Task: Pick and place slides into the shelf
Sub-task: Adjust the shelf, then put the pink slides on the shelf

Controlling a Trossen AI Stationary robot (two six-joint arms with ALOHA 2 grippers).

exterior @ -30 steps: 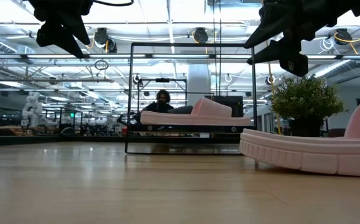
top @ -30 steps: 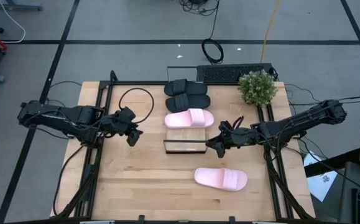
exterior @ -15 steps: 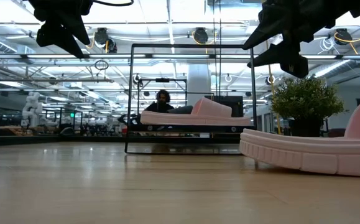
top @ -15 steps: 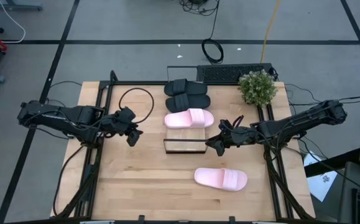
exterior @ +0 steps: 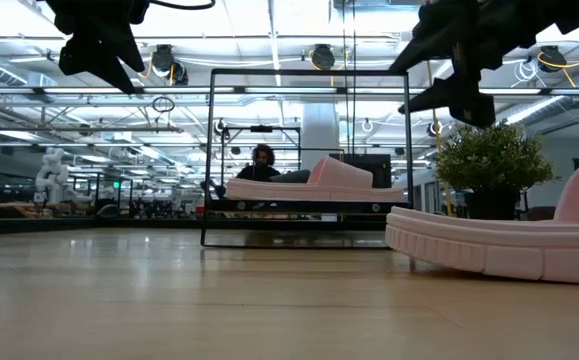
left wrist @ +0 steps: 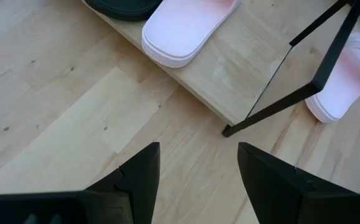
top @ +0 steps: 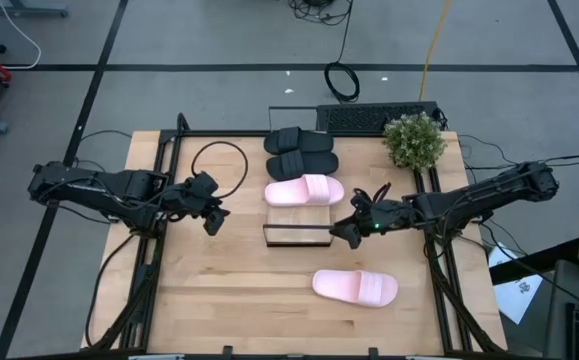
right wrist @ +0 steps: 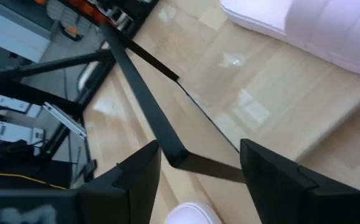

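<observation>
Light pink slip-on slide [top: 304, 190] lies on long light-wood shelf [top: 297, 221] beside black pair [top: 300, 152]. Second pink slide [top: 356, 287] on wooden counter [top: 219, 290]. Right tool [top: 340, 232] wide, empty, just beside shelf frame; left tool [top: 216, 217] wide, empty.

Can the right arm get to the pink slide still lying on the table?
Probably yes. The right hand hangs open and empty by the shelf, and the pink slide lies just nearer the table's front edge with nothing between them.
</observation>
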